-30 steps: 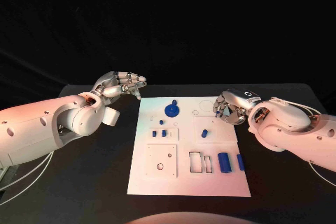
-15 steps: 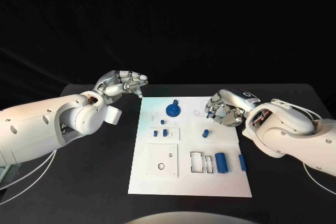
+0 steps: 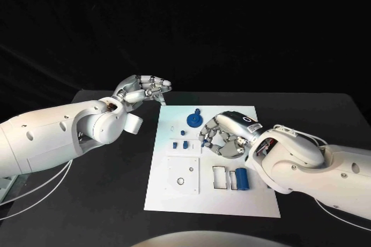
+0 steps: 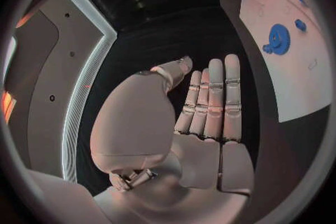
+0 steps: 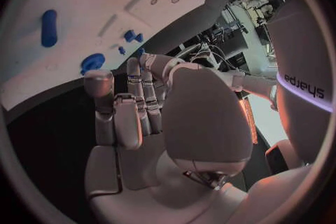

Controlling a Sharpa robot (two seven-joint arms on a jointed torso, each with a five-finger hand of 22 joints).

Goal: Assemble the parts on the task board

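The right hand [image 3: 222, 139] was held over the middle of the board [image 3: 255, 204], fingers curled together, a small blue part gripped at their tips. The left hand [image 3: 143, 90] was raised beyond the board's far left corner, fingers straight and empty. Blue parts [image 3: 243, 179] lay on the board, the gear [image 3: 194, 119] near its far edge; the board's near end was unobstructed.

Your head camera looks steeply down on the task board [image 3: 213, 193] from above. Each wrist camera sits close behind its own palm: left hand [image 4: 210, 117], right hand [image 5: 133, 117]. All three views share the board's far end with the blue gear [image 3: 194, 119] [image 4: 279, 40] [image 5: 92, 61].
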